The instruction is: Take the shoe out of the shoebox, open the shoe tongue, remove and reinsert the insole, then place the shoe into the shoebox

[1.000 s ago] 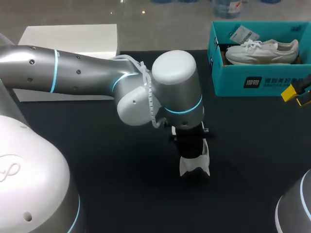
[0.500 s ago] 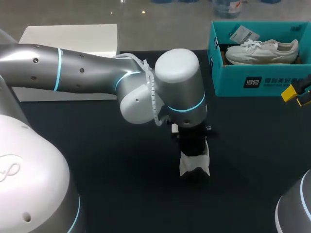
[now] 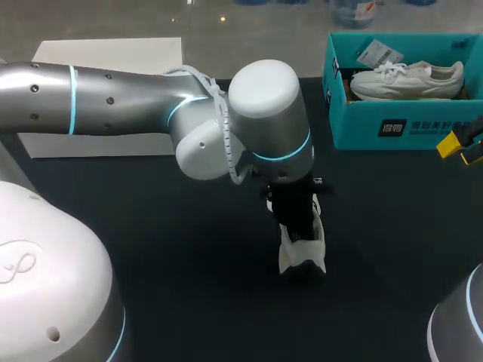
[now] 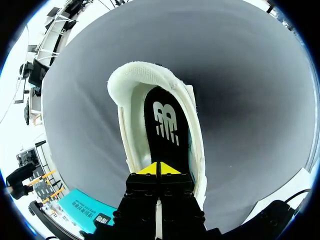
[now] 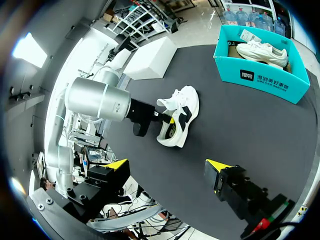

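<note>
A white shoe (image 3: 302, 256) with black side panels lies in the middle of the black table (image 3: 189, 249). My left gripper (image 4: 159, 169) is shut, and its yellow tips press on the near end of the black insole (image 4: 165, 125) lying flat inside the shoe (image 4: 131, 130). Whether it pinches the insole I cannot tell. From the right wrist view the left arm enters the shoe (image 5: 180, 120) from the side. My right gripper (image 5: 166, 164) stands wide open and empty near the table's right edge, short of the teal shoebox (image 3: 400, 128).
The shoebox (image 5: 260, 80) at the back right holds a second white shoe (image 3: 407, 79) and a paper tag. A flat white box (image 3: 106, 56) lies at the back left. My left arm's big wrist joint (image 3: 264, 113) hangs over the table's middle.
The left arm's wrist has shifted slightly left and up over the shoe. The shoe and the right arm have stayed where they were.
</note>
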